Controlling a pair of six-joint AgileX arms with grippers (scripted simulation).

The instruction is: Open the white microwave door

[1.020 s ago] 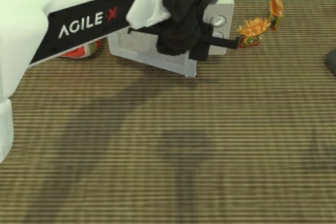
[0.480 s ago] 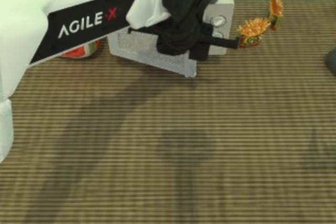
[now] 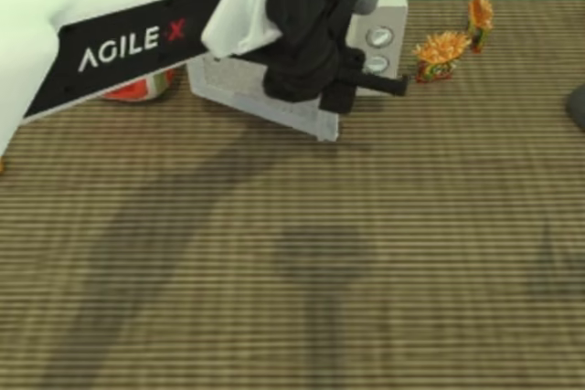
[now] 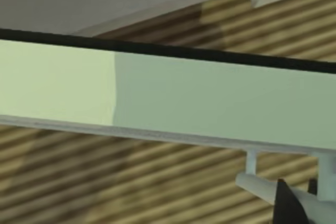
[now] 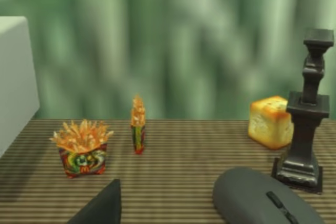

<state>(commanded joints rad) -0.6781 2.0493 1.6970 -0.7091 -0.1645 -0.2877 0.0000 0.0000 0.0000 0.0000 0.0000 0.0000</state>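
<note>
- White microwave [image 3: 388,15] sits at the far edge of the bench [image 3: 366,271], left of centre in the top view; two round knobs on its right-hand panel face the near side.
- Door [image 3: 265,98] stands partly open: hinge edge at the left stays near the oven body, free edge angles out toward the near side, ending at a corner on the bench surface.
- Left gripper [image 3: 398,86] is at the door's free edge, the black wrist covering most of the door front from above. In the left wrist view the door's top edge [image 4: 210,98] fills the frame, and the slim handle [image 4: 273,187] shows with a dark fingertip against it. Fingers appear pinched on the handle, though the contact itself is mostly hidden.
- Right gripper: only one dark finger [image 5: 102,205] shows in the right wrist view; cannot tell the state of its fingers. Arm parked off the right side.
- Red-patterned planter [image 3: 137,89] just left of the door's hinge side, under the left arm.
- Fries carton [image 3: 441,54] just right of the microwave; second small fries item [image 3: 479,14] beyond it.
- Dark mouse [image 5: 262,198], candlestick [image 5: 307,114] and bread [image 5: 270,121] toward the right edge.
- Near half of the bench lies open in front of the door.
</note>
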